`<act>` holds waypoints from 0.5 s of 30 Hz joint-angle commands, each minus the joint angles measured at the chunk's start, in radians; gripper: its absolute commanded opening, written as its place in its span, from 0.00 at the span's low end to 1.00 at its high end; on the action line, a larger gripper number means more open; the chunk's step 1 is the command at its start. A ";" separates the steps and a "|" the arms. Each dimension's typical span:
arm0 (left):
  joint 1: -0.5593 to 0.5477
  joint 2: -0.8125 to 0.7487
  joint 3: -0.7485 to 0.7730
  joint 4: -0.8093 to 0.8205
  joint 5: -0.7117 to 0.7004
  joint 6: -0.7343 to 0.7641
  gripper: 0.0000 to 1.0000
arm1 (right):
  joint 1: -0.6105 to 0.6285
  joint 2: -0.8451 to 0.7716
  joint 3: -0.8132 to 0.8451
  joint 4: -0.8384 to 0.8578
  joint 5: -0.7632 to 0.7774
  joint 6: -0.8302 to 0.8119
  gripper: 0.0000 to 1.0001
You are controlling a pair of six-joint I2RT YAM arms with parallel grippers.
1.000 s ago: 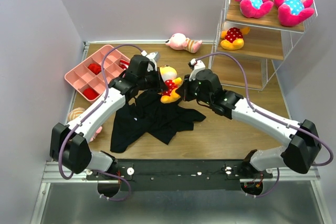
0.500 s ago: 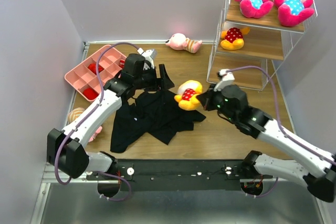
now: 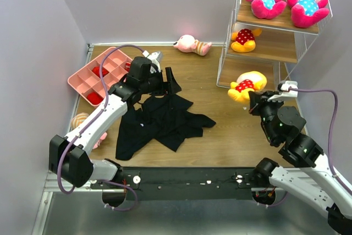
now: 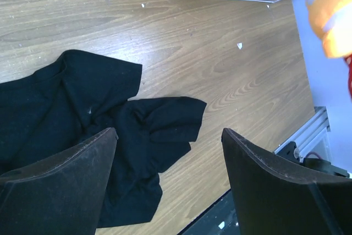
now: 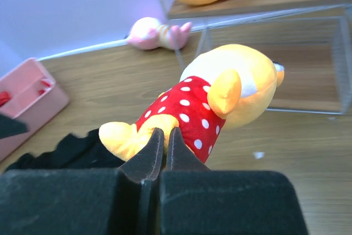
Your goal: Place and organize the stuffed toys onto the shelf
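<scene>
At the near right, your right gripper (image 5: 164, 136) is pinched shut on a thin fold of the yellow-orange doll (image 5: 220, 94); left gripper (image 4: 168, 131) gapes empty over the black garment (image 4: 82, 108). Doll hangs just before the shelf (image 3: 275, 52), bottom tier: slim hold may slip, or limbs snag the wire.
</scene>
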 commanded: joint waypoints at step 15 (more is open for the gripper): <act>0.003 -0.006 -0.007 0.019 -0.025 0.007 0.87 | -0.185 0.034 0.191 0.168 0.091 -0.292 0.01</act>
